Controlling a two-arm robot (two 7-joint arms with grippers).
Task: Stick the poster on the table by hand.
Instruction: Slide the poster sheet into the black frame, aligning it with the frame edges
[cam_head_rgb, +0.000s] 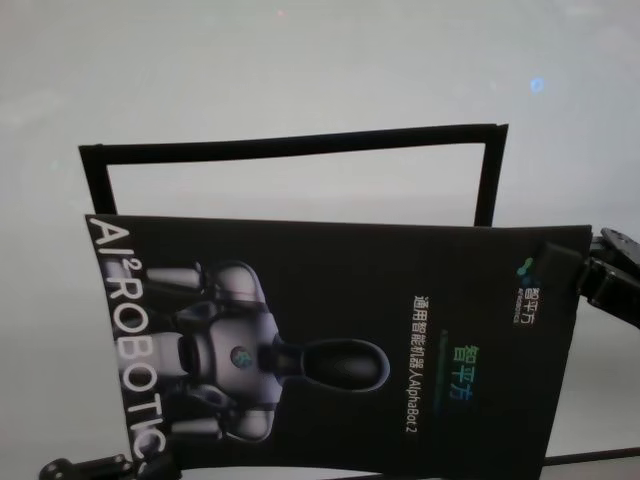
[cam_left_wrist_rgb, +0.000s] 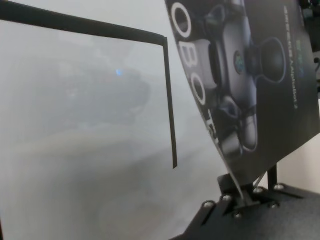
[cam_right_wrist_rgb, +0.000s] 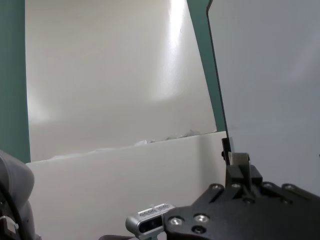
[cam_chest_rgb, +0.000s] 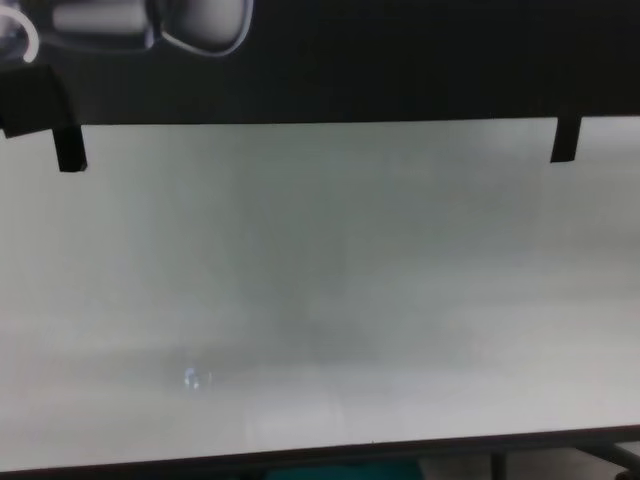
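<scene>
Poster held up above worktop, pinched between left claw and right claw, each clamped on an edge.

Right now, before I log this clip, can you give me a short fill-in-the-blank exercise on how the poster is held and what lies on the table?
1. The large black glossy poster printed with a grey-white robot is held by ____ grippers.
2. The right gripper is shut on the poster's ____ edge.
3. On the wide white-grey table, narrow black tape strips outline a ____.
4. The left gripper grips the edge nearest the white word "____".

Missing words: two; right; rectangle; ROBOTIC
</scene>
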